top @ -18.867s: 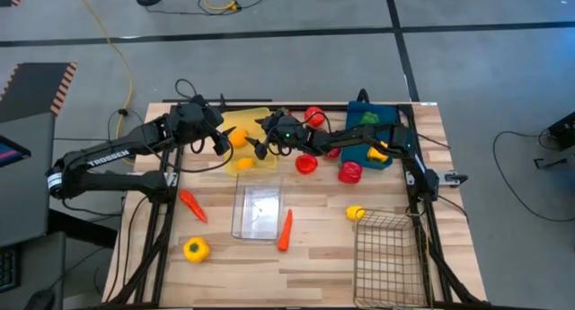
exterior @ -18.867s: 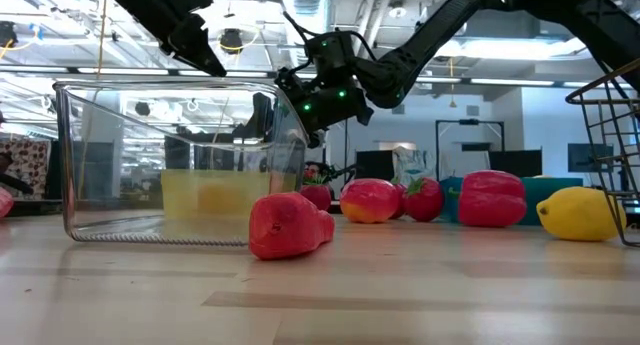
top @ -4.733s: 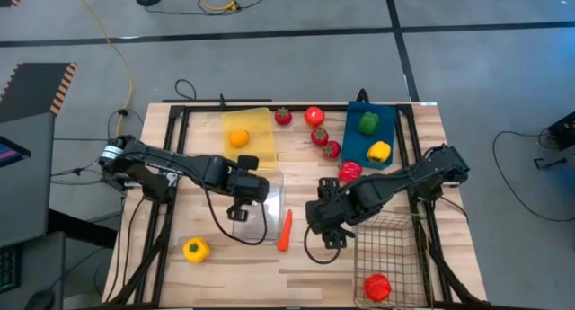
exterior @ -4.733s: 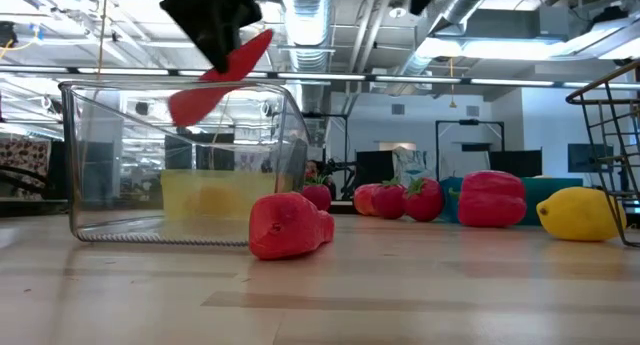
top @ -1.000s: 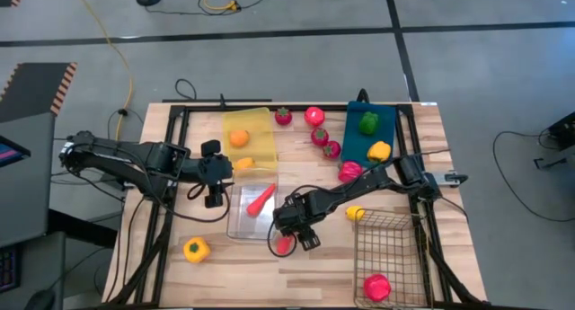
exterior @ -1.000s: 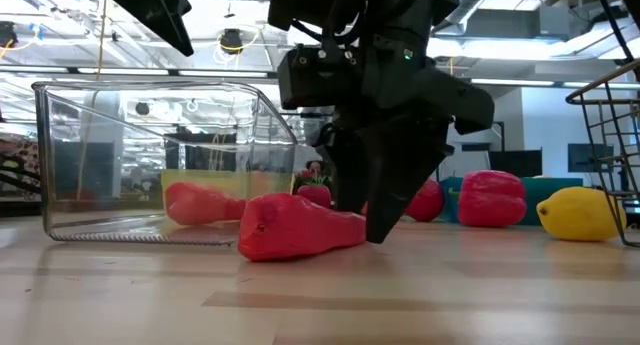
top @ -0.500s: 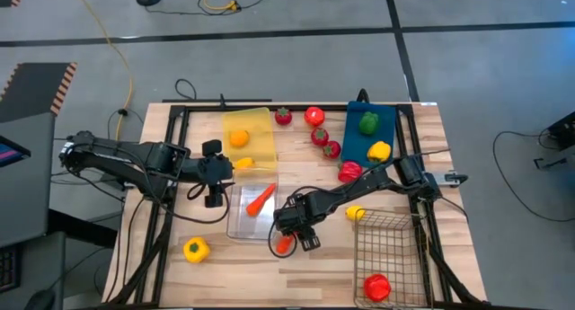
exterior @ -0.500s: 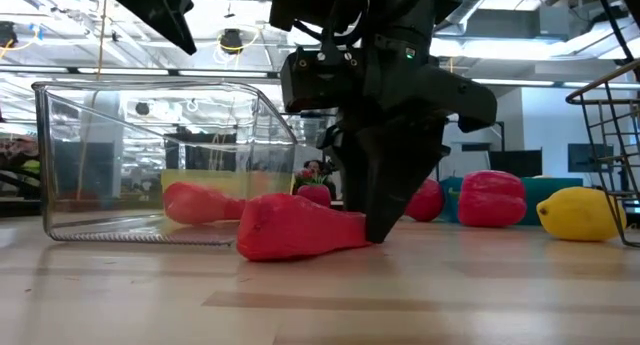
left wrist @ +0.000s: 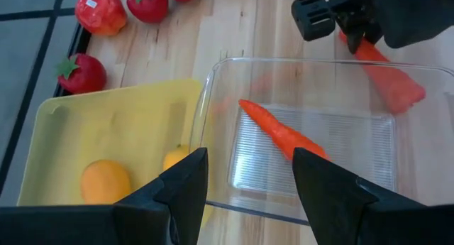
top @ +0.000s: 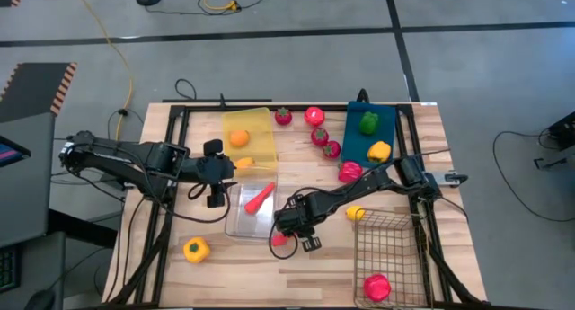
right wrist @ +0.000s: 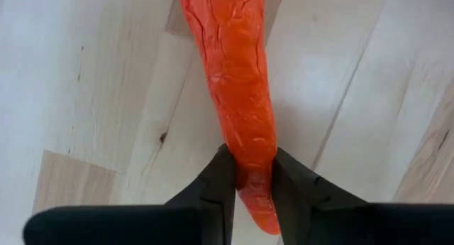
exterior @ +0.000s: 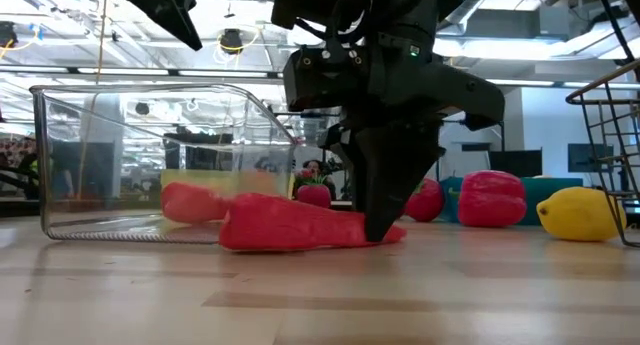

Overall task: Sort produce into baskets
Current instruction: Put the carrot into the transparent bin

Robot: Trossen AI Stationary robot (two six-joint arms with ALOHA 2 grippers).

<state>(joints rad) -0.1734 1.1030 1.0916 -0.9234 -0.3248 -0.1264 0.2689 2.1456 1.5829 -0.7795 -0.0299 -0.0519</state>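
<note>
Toward the desk's left edge, the left tool (top: 214, 172) hangs with its fingers spread and nothing in them, just beside the clear bin (top: 235, 222). 1 carrot (top: 259, 199) lies inside that bin. The yellow bin (top: 253, 123), behind it, holds an orange (top: 238, 138). At the desk's near left corner sits a yellow pepper (top: 196, 249). Near the desk's centre, the right tool (right wrist: 247, 178) is clenched on a second carrot (right wrist: 234, 82), which lies flat on the wood just outside the clear bin. Strawberries (top: 283, 117) and tomatoes (top: 314, 116) lie along the far edge. The blue bin (top: 356, 146) holds a green pepper (top: 368, 122). The wire basket (top: 395, 231), at the near right corner, holds 1 red item (top: 376, 286).
</note>
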